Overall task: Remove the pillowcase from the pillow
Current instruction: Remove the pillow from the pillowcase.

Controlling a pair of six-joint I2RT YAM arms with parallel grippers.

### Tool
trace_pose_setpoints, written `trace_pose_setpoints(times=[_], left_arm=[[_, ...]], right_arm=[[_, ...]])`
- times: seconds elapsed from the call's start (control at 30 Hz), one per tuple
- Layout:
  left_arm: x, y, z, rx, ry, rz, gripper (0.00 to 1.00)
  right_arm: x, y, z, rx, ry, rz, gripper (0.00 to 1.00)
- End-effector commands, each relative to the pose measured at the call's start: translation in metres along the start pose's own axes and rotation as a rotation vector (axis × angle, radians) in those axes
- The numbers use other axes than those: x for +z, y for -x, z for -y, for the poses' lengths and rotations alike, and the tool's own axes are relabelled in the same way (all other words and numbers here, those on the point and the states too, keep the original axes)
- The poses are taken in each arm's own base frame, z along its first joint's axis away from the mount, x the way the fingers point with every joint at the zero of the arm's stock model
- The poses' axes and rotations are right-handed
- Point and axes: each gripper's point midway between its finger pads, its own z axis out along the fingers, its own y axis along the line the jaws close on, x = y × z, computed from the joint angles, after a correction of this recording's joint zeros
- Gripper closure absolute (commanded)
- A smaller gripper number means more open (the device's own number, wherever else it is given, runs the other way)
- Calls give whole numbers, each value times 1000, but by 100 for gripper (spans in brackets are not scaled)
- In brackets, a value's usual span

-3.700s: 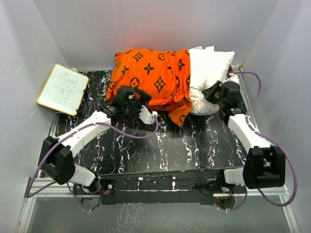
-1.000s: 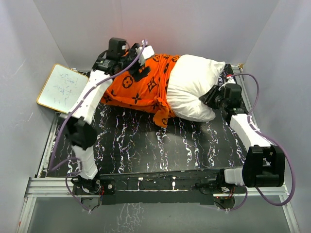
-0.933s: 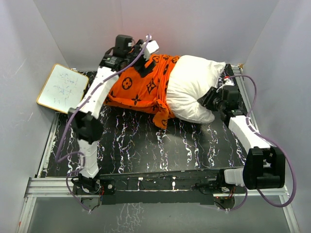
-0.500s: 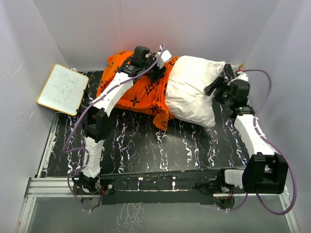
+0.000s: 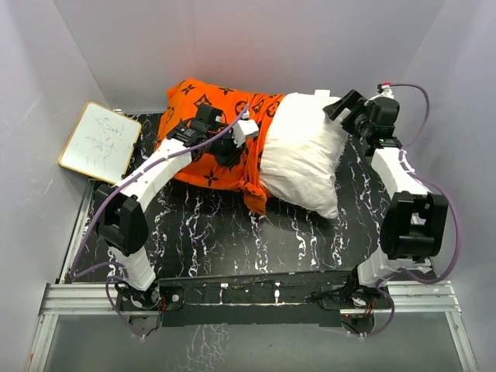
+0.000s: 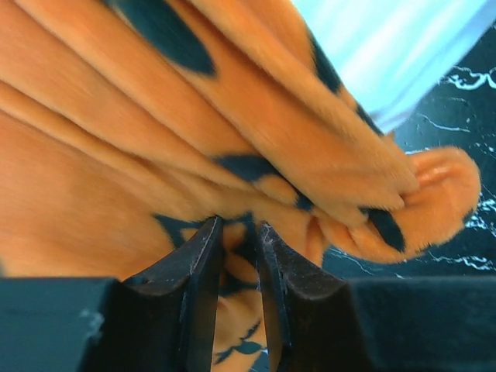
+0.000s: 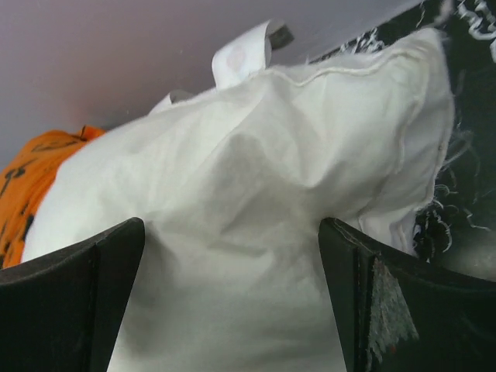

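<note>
The orange pillowcase (image 5: 203, 138) with black motifs covers the left end of the white pillow (image 5: 306, 163), which lies bare on the right. My left gripper (image 5: 231, 147) sits on the pillowcase near its bunched open edge. In the left wrist view this gripper (image 6: 239, 232) is slightly open over a fold of the pillowcase (image 6: 139, 155). My right gripper (image 5: 336, 108) is at the pillow's far right corner. In the right wrist view it (image 7: 232, 240) stands open, the pillow (image 7: 256, 194) bulging between its spread fingers and the pillowcase (image 7: 31, 178) at far left.
A white board in a tan frame (image 5: 99, 142) leans at the back left. The black marbled table (image 5: 232, 232) is boxed in by grey walls at the back and both sides. A white tag (image 7: 240, 54) sticks out of the pillow's far seam.
My left arm shifted a little over the pillowcase and its jaws closed most of the way over the fabric. My right gripper let go of the pillow, opened wide and moved up to its far corner.
</note>
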Motion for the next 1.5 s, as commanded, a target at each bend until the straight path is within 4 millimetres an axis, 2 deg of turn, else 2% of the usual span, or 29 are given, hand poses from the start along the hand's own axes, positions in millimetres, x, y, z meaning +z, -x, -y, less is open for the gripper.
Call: trace_pose_setpoints(times=[0.0, 0.07, 0.17, 0.2, 0.27, 0.3, 0.37, 0.4, 0.47, 0.5, 0.53, 0.63, 0.7, 0.8, 0.9, 0.97, 1.07, 1.17, 1.27, 1.4, 1.47], left_arm=[[-4, -32, 32, -86, -116, -105, 77], [-1, -33, 32, -93, -121, -103, 78], [2, -30, 32, -102, -131, -98, 78], [2, -29, 32, -107, -133, -99, 78], [-1, -22, 30, -110, -131, -89, 78], [-4, -17, 27, -115, -128, -78, 78], [-19, 3, 13, -147, -108, -17, 73], [-31, 12, -3, -184, -80, 19, 64], [-61, 31, -39, -259, -7, 99, 36], [-79, 39, -60, -297, 42, 150, 27], [-98, 42, -84, -332, 101, 196, 20], [-146, 32, -142, -395, 267, 270, 6], [-171, 15, -172, -433, 376, 292, 4], [-208, -8, -209, -540, 491, 359, 3], [-235, -33, -232, -648, 530, 413, 3], [-242, -46, -236, -673, 504, 423, 3], [-242, -56, -228, -590, 443, 394, 3], [-232, -75, -215, -429, 402, 300, 3], [-221, -96, -206, -358, 372, 223, 3], [-203, -116, -185, -289, 278, 177, 3], [-195, -125, -179, -282, 251, 165, 3]], right_arm=[[16, -16, -36, -13, 133, -55, 2], [23, -42, -43, -9, 166, -108, 2], [44, -95, -69, -75, 232, -220, 2], [50, -108, -78, -95, 258, -252, 2], [59, -122, -95, -120, 319, -293, 2], [62, -121, -99, -124, 335, -294, 3], [66, -112, -106, -144, 359, -265, 22], [68, -102, -109, -159, 368, -238, 37], [64, -78, -119, -199, 410, -157, 66], [58, -64, -126, -225, 440, -108, 82], [50, -49, -137, -266, 485, -46, 91], [12, -9, -177, -405, 637, 143, 92], [-14, 12, -194, -467, 732, 242, 92], [-68, 45, -214, -509, 902, 428, 92], [-118, 67, -227, -560, 1069, 566, 92], [-136, 75, -231, -624, 1121, 596, 92], [-153, 82, -243, -700, 1164, 620, 92], [-176, 91, -260, -744, 1241, 656, 92], [-200, 94, -279, -776, 1378, 640, 92], [-232, 87, -297, -832, 1516, 608, 92], [-236, 81, -302, -826, 1529, 582, 92]])
